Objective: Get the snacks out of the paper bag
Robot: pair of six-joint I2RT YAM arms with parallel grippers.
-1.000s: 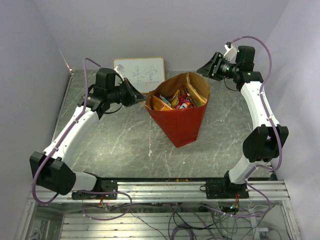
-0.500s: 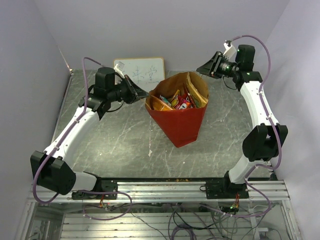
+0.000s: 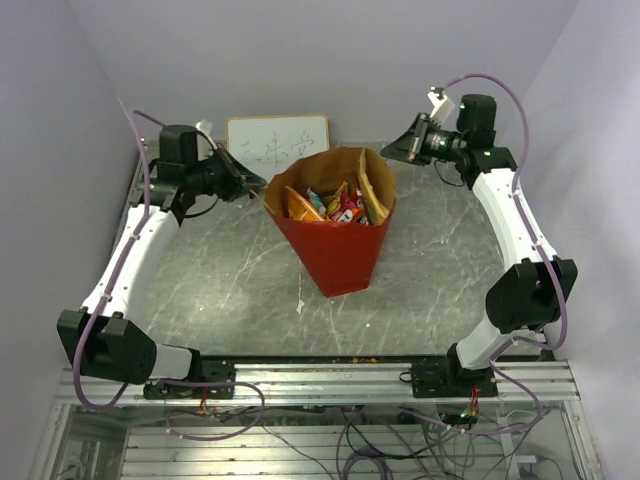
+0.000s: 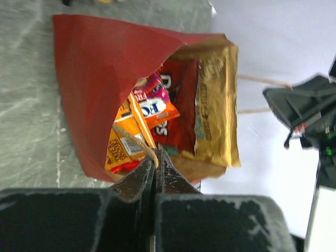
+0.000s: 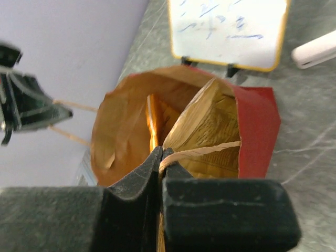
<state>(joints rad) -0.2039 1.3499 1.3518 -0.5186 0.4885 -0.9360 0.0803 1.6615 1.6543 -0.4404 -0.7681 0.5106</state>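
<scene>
Versus a second back: the tall red paper bag with brown kraft inside point(image 3: 335, 255) sits further left on the grey marble desk point(image 3: 220, 270) and its mouth is rounder and wider. The left tool point(image 3: 262, 183) has pulled back toward the left wall. The right tool point(image 3: 388, 152), then apart from the bag with its jaws parted, has come in to the rim. Left tool in its own wrist view point(image 4: 157, 157): jaws pressed together, pinching the left tan loop handle point(image 4: 134, 140). Right tool point(image 5: 160, 155): jaws also together, pinching the right tan loop handle point(image 5: 205, 151). The two handles are drawn to opposite sides, so the rim is held spread. The bag point(image 4: 89, 79) stands mouth up at mid desk. The glossy crinkly snack packets point(image 3: 335, 205) are all inside it: red, orange, yellow and pink ones point(image 4: 157, 113), plus a large gold-orange chip bag point(image 4: 215, 105) standing against the right inner wall and poking above the rim. A small whiteboard with a yellow frame point(image 3: 278, 140) stands just behind the bag, close to its far rim. A broad stretch of desk lies between the bag and the arm bases. The purple side walls run close to both elbows, the left arm nearest its wall.
</scene>
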